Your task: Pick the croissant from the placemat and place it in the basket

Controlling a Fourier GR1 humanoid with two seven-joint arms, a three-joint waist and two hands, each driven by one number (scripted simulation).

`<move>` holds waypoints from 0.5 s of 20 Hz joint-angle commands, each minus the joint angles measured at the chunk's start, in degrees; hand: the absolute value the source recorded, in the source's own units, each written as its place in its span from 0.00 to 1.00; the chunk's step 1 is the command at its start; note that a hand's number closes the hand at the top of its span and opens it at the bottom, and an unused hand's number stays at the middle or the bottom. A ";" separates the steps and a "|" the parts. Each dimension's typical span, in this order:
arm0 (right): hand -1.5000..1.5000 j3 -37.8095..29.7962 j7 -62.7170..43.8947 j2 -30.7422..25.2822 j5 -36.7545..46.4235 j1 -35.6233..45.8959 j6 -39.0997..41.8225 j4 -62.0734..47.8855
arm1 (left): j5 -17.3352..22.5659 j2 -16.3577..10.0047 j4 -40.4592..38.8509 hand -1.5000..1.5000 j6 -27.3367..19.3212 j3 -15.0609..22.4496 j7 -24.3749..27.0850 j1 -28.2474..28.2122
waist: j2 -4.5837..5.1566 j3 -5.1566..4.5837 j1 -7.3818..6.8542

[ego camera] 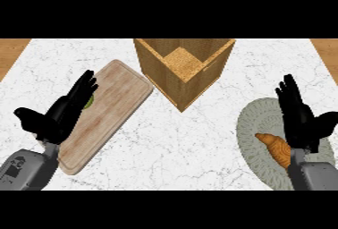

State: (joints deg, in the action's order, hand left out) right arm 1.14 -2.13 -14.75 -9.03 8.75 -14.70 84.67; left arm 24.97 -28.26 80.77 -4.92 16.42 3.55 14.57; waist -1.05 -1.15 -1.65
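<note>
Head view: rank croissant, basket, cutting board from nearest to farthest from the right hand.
1. croissant: on the placemat at the right, just beside the right hand, near its wrist.
2. basket: top centre, up and to the left of that hand.
3. cutting board: left side of the counter, partly under the left hand.

I lose the croissant's lower end behind my right forearm at lower right; the placemat runs off the right edge; a green thing beneath my left hand, at left, is too covered to identify
</note>
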 commanded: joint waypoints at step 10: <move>1.00 32.65 3.68 3.27 -5.46 -5.21 34.54 11.85 | -11.00 -5.60 0.52 0.50 -6.99 -1.12 2.61 1.16 | 0.15 1.21 0.64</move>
State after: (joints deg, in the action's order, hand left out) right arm 22.11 0.45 -12.13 -15.33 8.21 11.20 91.73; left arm 17.04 -33.31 81.44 -8.92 15.19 5.74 16.64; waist -0.67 0.34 -2.48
